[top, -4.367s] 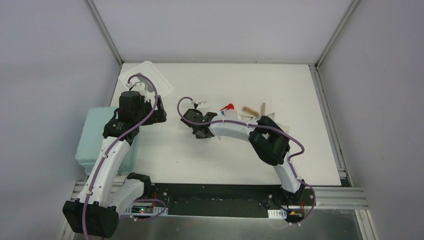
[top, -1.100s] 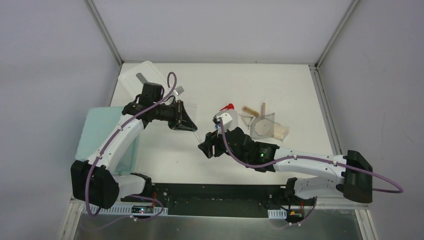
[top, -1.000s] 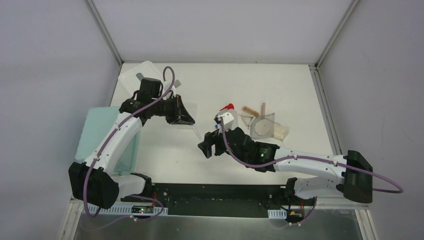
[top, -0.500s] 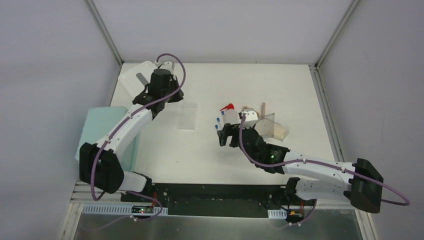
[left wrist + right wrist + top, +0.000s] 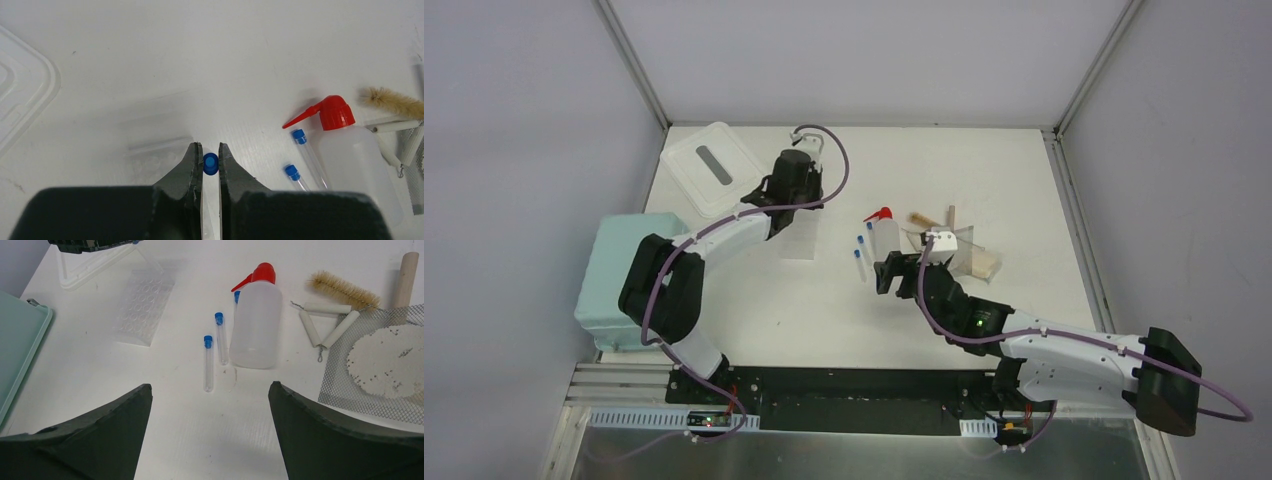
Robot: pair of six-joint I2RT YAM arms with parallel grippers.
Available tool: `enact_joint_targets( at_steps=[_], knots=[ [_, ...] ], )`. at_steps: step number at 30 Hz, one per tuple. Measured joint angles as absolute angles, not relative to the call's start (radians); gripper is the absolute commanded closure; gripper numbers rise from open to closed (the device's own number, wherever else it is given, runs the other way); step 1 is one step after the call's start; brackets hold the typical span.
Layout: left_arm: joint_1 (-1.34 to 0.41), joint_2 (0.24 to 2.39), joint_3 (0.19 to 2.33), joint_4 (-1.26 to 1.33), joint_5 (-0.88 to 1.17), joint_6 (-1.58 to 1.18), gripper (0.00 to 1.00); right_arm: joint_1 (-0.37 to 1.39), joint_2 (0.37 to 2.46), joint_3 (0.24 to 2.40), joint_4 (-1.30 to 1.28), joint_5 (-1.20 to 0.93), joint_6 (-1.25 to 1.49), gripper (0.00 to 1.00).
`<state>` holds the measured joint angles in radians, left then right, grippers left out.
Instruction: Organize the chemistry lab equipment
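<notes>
My left gripper is shut on a small clear tube, pinched just below its blue cap. It hangs over the far edge of the clear tube rack, seen from above as the left gripper over the rack. Two blue-capped tubes lie loose on the table left of the white squeeze bottle with red spout; a third blue cap shows behind it. My right gripper stands wide open and holds nothing, a little short of those tubes.
A bristle brush, a wooden handle, a white pipe triangle and a wire mesh square lie right of the bottle. The pale teal bin stands at the left table edge, its white lid behind it.
My left arm swung right from the lid to above the rack, taking a tube on the way. My right gripper opened wider and drew back to the right, leaving tubes beside the bottle.
</notes>
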<state>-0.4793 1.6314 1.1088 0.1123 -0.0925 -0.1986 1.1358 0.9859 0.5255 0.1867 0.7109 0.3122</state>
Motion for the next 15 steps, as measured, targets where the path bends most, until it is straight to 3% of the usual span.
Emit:
enact_joint_targets(
  at_steps=[15],
  knots=[
    [-0.496,1.654,1.077,0.199,-0.187,-0.115,1.0,1.134,0.982,0.51,0.189,0.714,0.336,0.1]
  ],
)
